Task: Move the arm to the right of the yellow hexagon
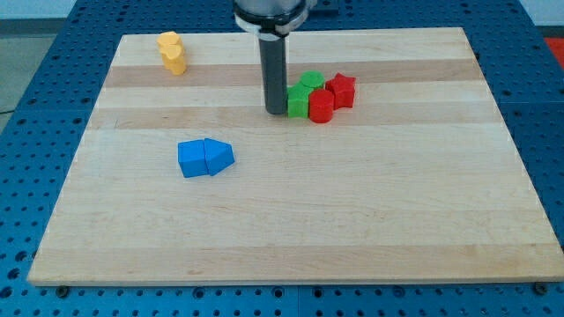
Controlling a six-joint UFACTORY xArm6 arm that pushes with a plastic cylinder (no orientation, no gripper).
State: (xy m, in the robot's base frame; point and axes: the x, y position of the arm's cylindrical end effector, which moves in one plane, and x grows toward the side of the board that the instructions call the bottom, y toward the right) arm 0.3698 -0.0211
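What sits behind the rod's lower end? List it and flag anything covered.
Nothing can be made out behind my tip except bare board. The rod covers a strip of it. The green block is next to it on the view's right, in the green-and-red cluster; contact is unclear.

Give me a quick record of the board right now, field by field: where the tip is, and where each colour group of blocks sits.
tip: my tip is down on the board, at the left edge of the green and red cluster
yellow blocks: two yellow blocks together near the view's top left, shapes unclear
green blocks: two green blocks just right of the tip
red blocks: two red blocks right of the green ones
blue blocks: two blue blocks side by side, left of centre
tip versus yellow: to their right, far apart
surface: wooden board
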